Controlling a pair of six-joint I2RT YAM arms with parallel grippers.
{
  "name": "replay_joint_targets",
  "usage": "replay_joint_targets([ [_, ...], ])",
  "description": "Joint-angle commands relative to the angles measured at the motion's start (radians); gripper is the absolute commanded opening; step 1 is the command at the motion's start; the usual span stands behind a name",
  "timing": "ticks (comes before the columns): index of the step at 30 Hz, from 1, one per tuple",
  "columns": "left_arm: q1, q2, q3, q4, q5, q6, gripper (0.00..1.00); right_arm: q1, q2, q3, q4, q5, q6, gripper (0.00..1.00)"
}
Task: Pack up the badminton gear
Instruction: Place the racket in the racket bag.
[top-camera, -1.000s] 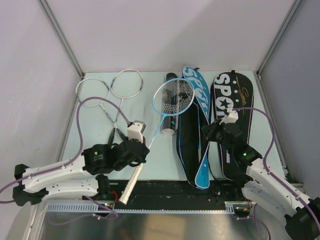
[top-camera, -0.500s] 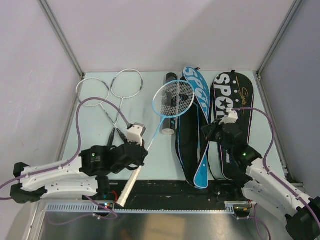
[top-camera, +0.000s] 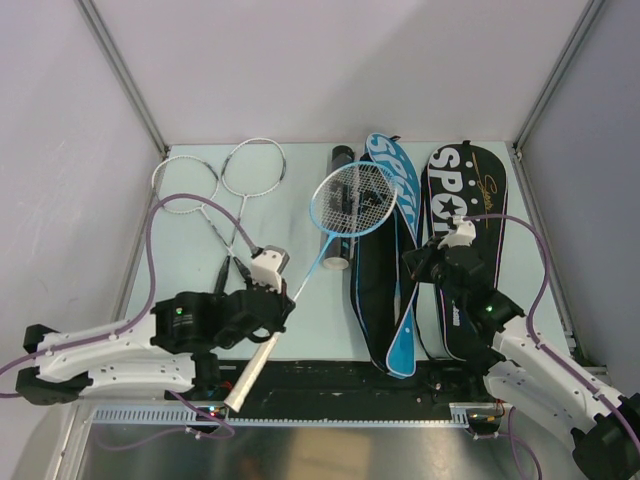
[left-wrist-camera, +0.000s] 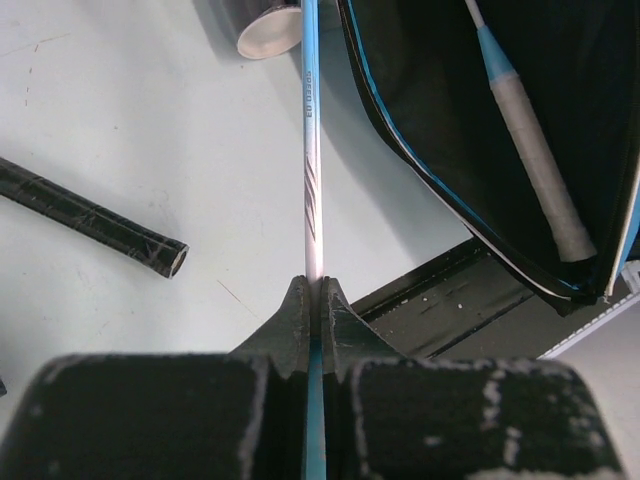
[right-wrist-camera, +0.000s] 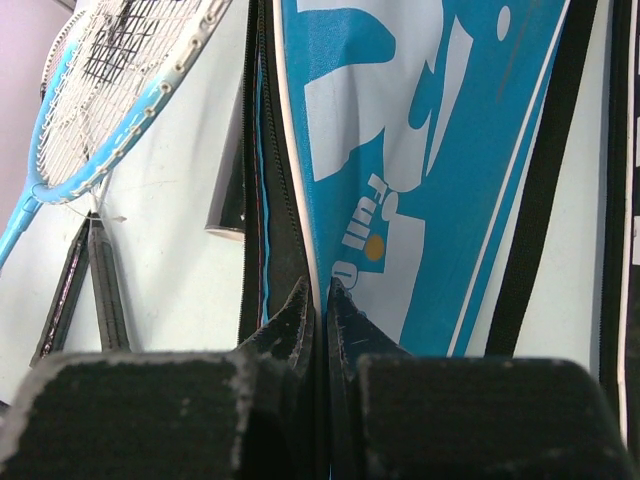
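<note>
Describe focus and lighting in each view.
Top external: even, soft light, weak shadows on the table, everything sharp. Left wrist: the left gripper is blurred up close, the shaft of the blue racket sharp beyond it. Right wrist: the right gripper is likewise out of focus, the print on the blue cover crisp.

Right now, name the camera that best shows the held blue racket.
Top external: the whole blue racket shows, head to handle, with the left gripper shut on its shaft. The left wrist view shows only the shaft; the right wrist view only part of the head.
</note>
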Motion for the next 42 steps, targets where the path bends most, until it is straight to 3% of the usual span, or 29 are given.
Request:
replay_joint_targets([
  [1,-0.010,-0.073,-0.019,0.000,-0.033,0.013,0.00,0.008,-0.019,0.072,0.090,0.029,0.020,0.00],
  [15,-0.010,-0.154,-0.043,-0.005,0.008,0.130,0.00,0.030,-0.014,0.082,0.051,0.062,0.032,0.00],
  [42,-0.011,-0.327,-0.096,-0.061,-0.005,0.159,0.00,0.041,0.001,0.125,0.030,0.107,0.035,0.00],
])
